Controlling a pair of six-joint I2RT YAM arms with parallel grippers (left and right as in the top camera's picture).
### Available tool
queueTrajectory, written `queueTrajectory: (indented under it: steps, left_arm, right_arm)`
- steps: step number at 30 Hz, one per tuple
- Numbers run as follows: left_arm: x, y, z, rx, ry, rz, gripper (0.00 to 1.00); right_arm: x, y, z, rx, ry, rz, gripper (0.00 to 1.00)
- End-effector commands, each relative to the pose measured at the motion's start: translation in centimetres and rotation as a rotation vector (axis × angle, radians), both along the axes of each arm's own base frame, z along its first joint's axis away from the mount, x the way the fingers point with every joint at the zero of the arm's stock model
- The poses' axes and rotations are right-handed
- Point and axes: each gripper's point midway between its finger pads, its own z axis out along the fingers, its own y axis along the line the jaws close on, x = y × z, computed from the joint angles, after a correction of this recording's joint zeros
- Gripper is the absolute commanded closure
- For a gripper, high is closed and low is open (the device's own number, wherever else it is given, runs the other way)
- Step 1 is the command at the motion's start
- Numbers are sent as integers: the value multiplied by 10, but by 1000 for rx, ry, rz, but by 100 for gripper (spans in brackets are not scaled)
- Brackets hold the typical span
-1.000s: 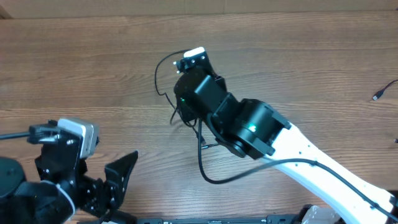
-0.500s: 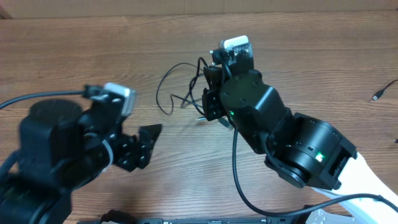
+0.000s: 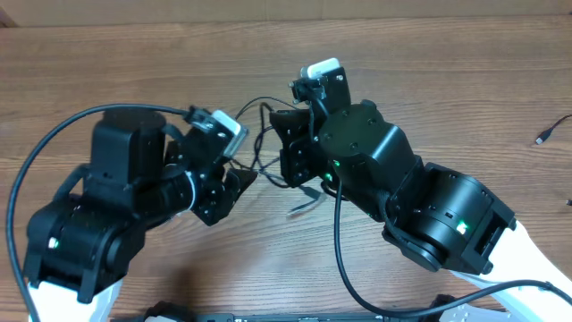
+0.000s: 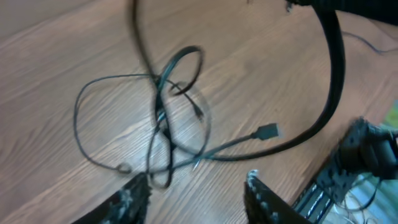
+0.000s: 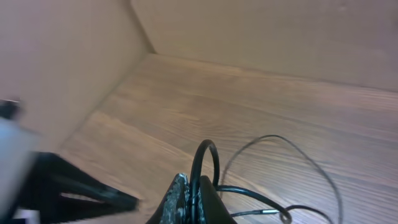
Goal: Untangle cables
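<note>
Left fingers [image 4: 134,200] apart, moved in beside the cables [image 4: 160,112], right fingers [image 5: 177,196] pinching a cable loop

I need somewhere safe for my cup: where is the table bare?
Bare: the far strip of the table, and the right side up to a loose cord end. Crowded: the middle, where left hand and right hand meet at the cables.

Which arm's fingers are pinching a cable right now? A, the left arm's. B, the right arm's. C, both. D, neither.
B: in the right wrist view the right fingers are shut on a loop of the cables, while the left fingers stand apart, holding nothing.
</note>
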Motion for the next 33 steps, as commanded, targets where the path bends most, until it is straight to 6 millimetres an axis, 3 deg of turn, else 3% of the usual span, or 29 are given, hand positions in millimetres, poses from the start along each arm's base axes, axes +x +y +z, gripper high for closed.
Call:
queueTrajectory:
  steps: [1,6,16,23,33]
  left_arm:
    - [-2,-12,-4,-1,-15,-107,56]
    - [4,-14,-10,13,1,-117,69]
    - [7,-14,-14,24,12,-118,56]
    - [6,-13,-15,27,14,-116,55]
    - [8,-9,-14,47,-3,-95,55]
  right_arm:
    - [-12,2,27,107,-2,40,96]
    - [-22,12,31,138,15,115,96]
    - [-24,14,31,139,17,132,96]
    - [-20,8,27,117,13,92,96]
    - [-6,-16,11,18,7,-41,96]
